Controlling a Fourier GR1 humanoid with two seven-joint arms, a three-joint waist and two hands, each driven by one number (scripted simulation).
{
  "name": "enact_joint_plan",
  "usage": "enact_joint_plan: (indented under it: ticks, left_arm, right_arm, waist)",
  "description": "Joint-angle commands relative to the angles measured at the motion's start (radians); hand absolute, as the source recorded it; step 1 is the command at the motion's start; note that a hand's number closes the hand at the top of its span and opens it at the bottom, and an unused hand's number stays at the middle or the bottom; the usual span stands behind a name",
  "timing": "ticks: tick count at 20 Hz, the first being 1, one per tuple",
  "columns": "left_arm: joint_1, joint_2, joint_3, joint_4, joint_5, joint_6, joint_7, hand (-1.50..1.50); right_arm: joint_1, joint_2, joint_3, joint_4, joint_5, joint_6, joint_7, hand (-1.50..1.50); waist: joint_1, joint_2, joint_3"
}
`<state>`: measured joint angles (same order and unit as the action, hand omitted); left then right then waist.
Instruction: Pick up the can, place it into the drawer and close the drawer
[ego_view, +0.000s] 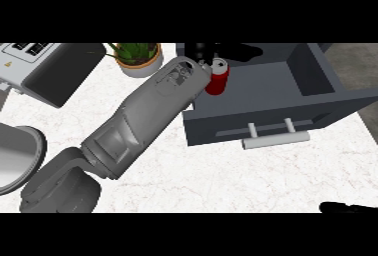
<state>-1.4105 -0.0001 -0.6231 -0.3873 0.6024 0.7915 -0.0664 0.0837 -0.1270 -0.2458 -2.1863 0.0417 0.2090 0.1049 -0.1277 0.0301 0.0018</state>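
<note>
The red can (216, 82) with a silver top stands upright in the front left part of the open dark grey drawer (317, 85). My left forearm stretches from the lower left up to the drawer, and my left hand (232, 50) curls over the can's top. The can's lower part is in plain view above the drawer's front panel. The drawer's pale bar handle (276, 137) faces me. Only a black sliver of my right hand (347, 207) shows at the lower right edge.
A potted plant (137, 58) stands just left of the drawer, close to my left wrist. A white and grey toaster (40, 67) sits at the upper left. A metal pot (15, 160) lies at the left edge. The marble counter (221, 175) spreads below the drawer.
</note>
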Motion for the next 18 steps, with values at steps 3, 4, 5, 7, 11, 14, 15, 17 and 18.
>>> enact_joint_plan:
  ticks: [3, 4, 5, 7, 11, 14, 15, 17, 18]
  left_arm:
    - [-0.017, 0.000, 0.007, -0.026, 0.055, 0.020, -0.012, -1.50]
    - [0.017, 0.000, 0.038, -0.006, 0.068, -0.016, -0.064, -1.50]
    - [-0.012, 0.000, 0.040, -0.008, 0.073, -0.016, -0.050, -1.50]
    - [-0.012, 0.000, 0.033, -0.034, 0.095, 0.022, -0.060, -1.50]
    - [-0.036, 0.000, 0.017, -0.056, 0.110, 0.055, -0.047, -1.50]
    - [-0.015, 0.000, 0.015, -0.051, 0.112, 0.048, -0.086, -1.50]
    - [-0.048, 0.000, 0.009, -0.044, 0.105, 0.061, -0.050, -1.50]
    - [-0.063, 0.000, 0.040, -0.038, 0.105, 0.017, -0.053, -1.50]
    - [-0.017, 0.000, 0.007, -0.077, 0.099, 0.056, -0.069, -1.50]
  right_arm:
    - [0.025, -0.031, 0.056, -0.034, 0.143, 0.017, -0.085, -1.50]
    - [-0.001, -0.033, 0.068, -0.044, 0.188, -0.008, -0.072, -1.50]
    - [-0.024, -0.065, 0.062, -0.058, 0.188, 0.009, -0.053, -1.50]
    - [-0.087, -0.071, 0.089, -0.031, 0.234, -0.009, -0.033, -1.50]
    - [-0.062, -0.097, 0.149, 0.013, 0.418, -0.027, -0.106, -1.50]
    - [-0.051, -0.110, 0.216, 0.033, 0.555, -0.051, -0.122, -1.50]
    - [-0.070, -0.138, 0.205, 0.026, 0.571, -0.037, -0.096, -1.50]
    - [-0.111, -0.136, 0.246, 0.113, 0.682, -0.088, -0.118, -1.50]
    - [-0.105, -0.139, 0.255, 0.160, 0.717, -0.105, -0.143, -1.50]
  waist:
    - [0.011, -0.004, 0.000]
    - [0.021, 0.002, -0.001]
    - [0.029, -0.003, -0.001]
    - [0.032, -0.001, -0.001]
    - [0.051, -0.009, 0.000]
    - [0.060, -0.010, -0.001]
    - [0.073, -0.016, -0.001]
    - [0.106, -0.018, -0.001]
    - [0.105, -0.020, -0.001]
